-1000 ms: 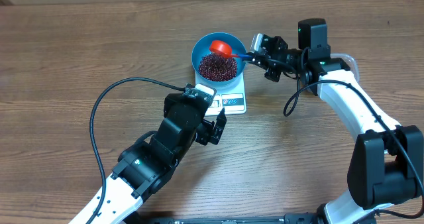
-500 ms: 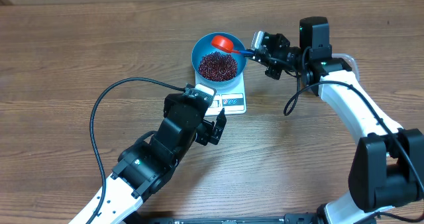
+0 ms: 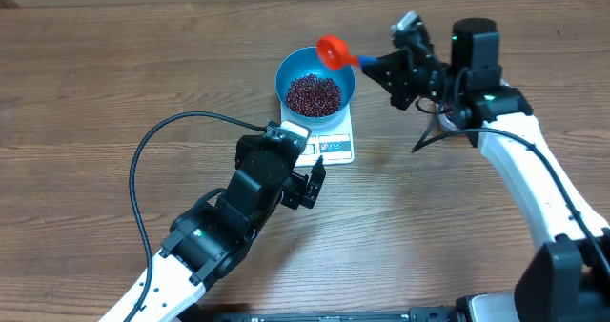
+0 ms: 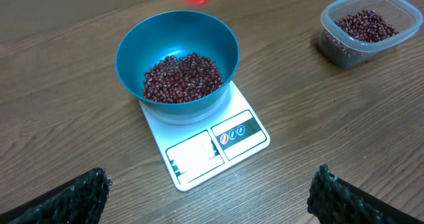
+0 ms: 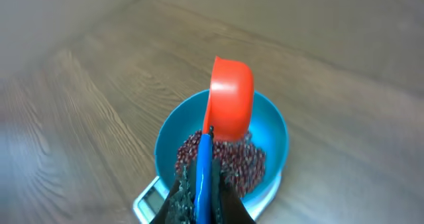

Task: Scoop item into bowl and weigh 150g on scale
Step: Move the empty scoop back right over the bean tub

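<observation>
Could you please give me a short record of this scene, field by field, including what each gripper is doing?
bowl: blue, standing on the scale
beans: dark red pile inside the bowl
scoop: red cup with a blue handle, in the air over the bowl's far rim
right gripper: shut on the scoop's handle
left gripper: open, empty, facing the scale from the near side
tub: clear, holding more beans, on the table apart from the scale
scale display: too small to read
</observation>
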Controlling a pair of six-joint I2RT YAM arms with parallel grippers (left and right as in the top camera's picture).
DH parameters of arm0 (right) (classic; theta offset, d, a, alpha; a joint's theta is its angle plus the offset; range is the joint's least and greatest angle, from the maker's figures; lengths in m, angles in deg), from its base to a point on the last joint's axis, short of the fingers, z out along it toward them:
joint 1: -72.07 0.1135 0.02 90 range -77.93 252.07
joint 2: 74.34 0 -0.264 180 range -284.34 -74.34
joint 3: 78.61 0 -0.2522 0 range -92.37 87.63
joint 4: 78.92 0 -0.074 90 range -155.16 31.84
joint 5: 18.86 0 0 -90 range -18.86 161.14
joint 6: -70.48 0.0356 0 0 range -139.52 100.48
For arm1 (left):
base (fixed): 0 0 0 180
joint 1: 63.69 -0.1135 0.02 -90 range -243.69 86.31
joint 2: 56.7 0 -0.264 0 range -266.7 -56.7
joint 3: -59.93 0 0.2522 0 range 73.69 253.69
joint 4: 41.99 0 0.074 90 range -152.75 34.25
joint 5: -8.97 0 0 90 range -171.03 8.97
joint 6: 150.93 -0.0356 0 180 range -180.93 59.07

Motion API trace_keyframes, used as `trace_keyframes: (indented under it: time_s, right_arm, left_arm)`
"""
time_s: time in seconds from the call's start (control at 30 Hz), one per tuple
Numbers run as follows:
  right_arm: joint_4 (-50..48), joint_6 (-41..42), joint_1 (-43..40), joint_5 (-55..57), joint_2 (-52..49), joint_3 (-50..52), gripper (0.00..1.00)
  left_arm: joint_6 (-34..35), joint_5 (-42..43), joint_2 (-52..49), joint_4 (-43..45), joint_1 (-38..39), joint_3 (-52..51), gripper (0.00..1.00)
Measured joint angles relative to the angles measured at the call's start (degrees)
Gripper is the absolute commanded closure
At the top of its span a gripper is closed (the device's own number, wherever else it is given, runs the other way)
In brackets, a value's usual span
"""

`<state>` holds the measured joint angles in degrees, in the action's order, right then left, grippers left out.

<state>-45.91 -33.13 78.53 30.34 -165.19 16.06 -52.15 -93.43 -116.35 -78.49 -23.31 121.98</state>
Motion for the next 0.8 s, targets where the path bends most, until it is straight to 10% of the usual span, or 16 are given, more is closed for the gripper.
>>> trace_keyframes:
  time_s: [0.8]
  right_arm:
    - [29.27, 9.88, -22.93, 21.0, 9.99, -0.02, 0.96]
  left_arm:
    - [0.0, 0.0, 0.0, -0.39, 0.0, 0.0, 0.0]
